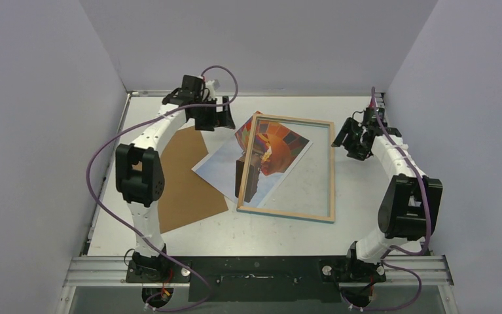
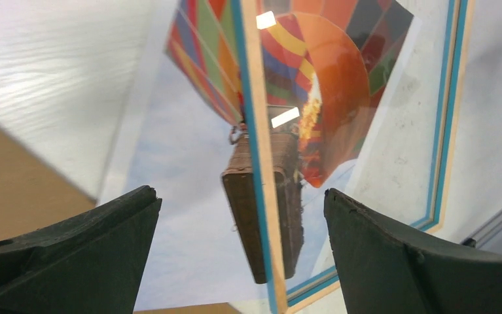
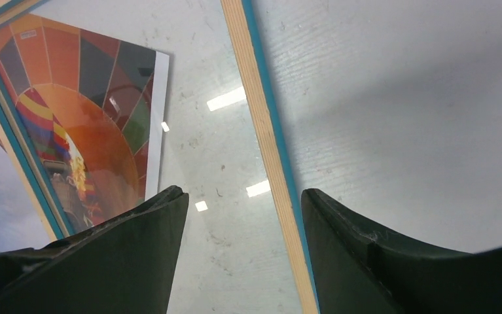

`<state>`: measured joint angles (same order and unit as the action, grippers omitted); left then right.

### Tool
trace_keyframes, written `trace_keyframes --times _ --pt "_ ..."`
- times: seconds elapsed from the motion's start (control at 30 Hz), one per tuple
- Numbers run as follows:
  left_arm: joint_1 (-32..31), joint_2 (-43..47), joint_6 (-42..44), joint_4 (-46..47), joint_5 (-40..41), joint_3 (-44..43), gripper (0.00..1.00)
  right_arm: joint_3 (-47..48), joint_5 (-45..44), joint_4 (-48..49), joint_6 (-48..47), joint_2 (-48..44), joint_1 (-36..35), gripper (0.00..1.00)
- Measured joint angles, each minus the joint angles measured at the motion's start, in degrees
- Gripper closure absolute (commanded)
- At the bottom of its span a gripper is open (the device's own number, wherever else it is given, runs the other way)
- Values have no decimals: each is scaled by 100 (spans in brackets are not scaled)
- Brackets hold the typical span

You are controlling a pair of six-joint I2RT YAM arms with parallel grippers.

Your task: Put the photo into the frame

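Note:
The frame (image 1: 286, 214) lies flat on the table with its wood-coloured back up. The photo (image 1: 220, 163), a hot-air balloon print, lies partly beneath its pane, with its left part sticking out past the frame's left rail. My left gripper (image 1: 214, 121) hovers open at the frame's far left corner. In the left wrist view, my left gripper (image 2: 238, 193) has the frame's rail (image 2: 261, 196) and the photo (image 2: 182, 196) below its wide gap, held by neither finger. My right gripper (image 1: 354, 140) stands open over the frame's right rail (image 3: 256, 111). In the right wrist view, my right gripper (image 3: 243, 193) touches nothing and the photo (image 3: 97, 111) shows through the pane.
A plain brown backing board (image 1: 186, 186) lies flat left of the photo, partly under my left arm. Grey walls close in the white table (image 1: 366, 226) on three sides. A metal rail (image 1: 268, 265) with the arm bases runs along the near edge.

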<state>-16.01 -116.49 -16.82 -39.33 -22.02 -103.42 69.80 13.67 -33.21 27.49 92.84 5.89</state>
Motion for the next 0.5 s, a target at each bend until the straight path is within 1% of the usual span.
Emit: trace_keyframes --times 0.13,0.23,0.5 --pt "494 109 227 -87 127 92 9 -433 -20 199 280 -341 -61 37" --pt "717 96 417 -365 256 96 12 -616 -44 306 494 -516 -271 37" --pt "785 -223 595 -837 278 70 22 -627 -232 702 999 -973 -1552 38"
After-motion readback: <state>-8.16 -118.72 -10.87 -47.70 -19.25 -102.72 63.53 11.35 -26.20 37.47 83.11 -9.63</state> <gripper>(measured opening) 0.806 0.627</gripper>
